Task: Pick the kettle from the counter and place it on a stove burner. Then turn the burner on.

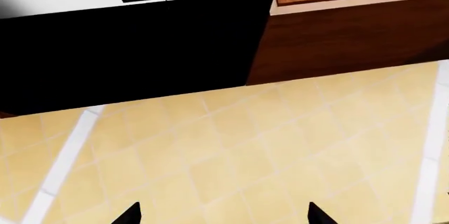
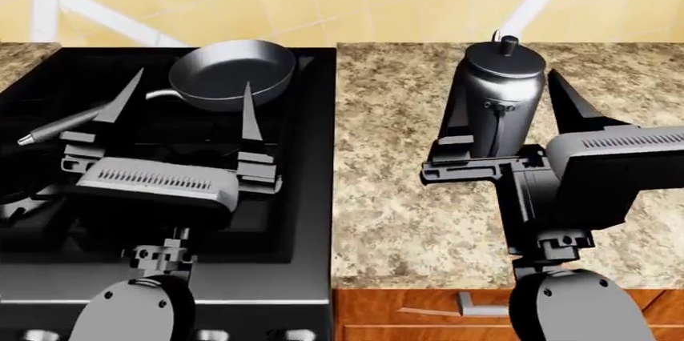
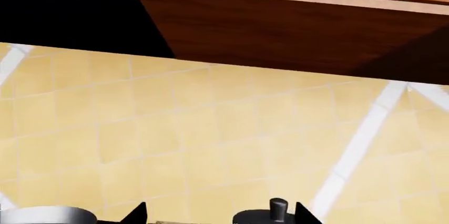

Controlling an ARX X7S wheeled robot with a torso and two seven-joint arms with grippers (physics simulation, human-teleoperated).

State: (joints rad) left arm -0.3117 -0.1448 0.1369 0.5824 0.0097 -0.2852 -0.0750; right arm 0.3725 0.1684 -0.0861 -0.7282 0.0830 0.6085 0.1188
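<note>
The kettle (image 2: 500, 93), tall dark steel with a black lid knob, stands upright on the granite counter (image 2: 406, 197) right of the black stove (image 2: 310, 157). My right gripper (image 2: 504, 101) is open, with one finger on each side of the kettle's body; I cannot tell whether they touch it. In the right wrist view the kettle's lid knob (image 3: 278, 208) shows close to one finger of the right gripper (image 3: 218, 214). My left gripper (image 2: 191, 85) is open and empty above the stove, in front of the frying pan. The burner rings are too dark to make out.
A grey frying pan (image 2: 230, 73) sits on the stove's back part, its long handle pointing left. Stove knobs (image 2: 214, 334) show at the bottom edge. A yellow tiled wall (image 1: 232, 145) rises behind, with a wooden upper cabinet (image 3: 295, 29) and a dark hood (image 1: 126, 45) above.
</note>
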